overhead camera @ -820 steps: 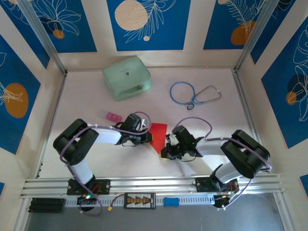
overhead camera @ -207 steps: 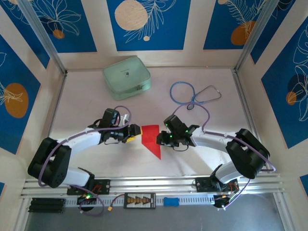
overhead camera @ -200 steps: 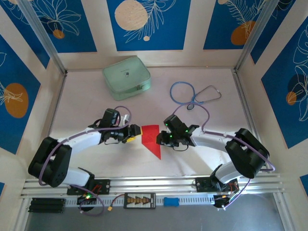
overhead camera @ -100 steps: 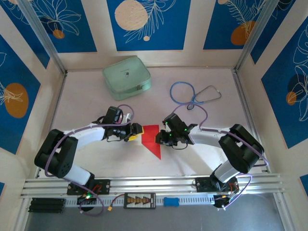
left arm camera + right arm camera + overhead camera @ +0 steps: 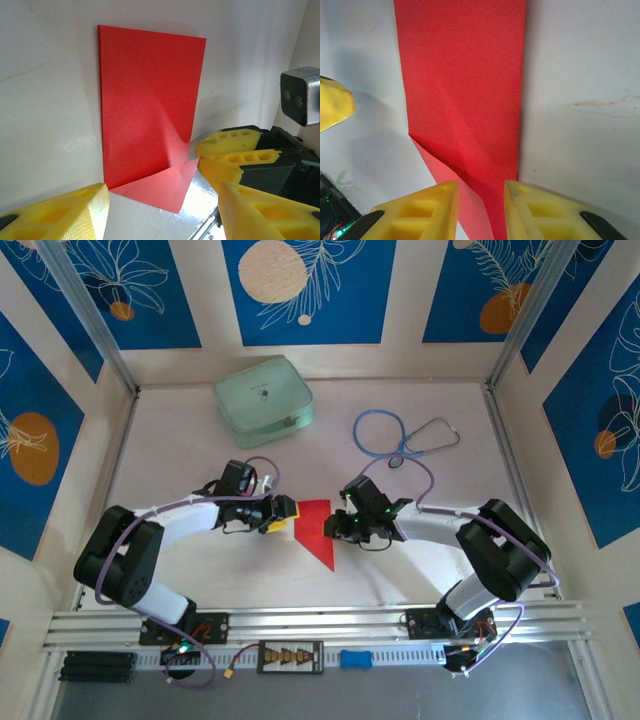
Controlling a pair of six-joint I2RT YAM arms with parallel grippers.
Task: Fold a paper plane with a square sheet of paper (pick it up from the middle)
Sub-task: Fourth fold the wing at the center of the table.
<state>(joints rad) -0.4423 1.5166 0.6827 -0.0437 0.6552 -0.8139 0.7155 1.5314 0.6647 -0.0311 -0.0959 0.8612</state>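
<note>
One nudge from our left claw (image 5: 284, 515), wide at nine o'clock, or right claw (image 5: 481, 199), narrow at three, grip unclear, could slide the sheet (image 5: 316, 526) askew.

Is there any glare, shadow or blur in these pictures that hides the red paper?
Left wrist view: glare on the table by the folded corner of the paper; the left claw's own fingers look soft. Right wrist view: grey shadow on the table left of the paper, paper sharp. Top view: even light, paper clear.
</note>
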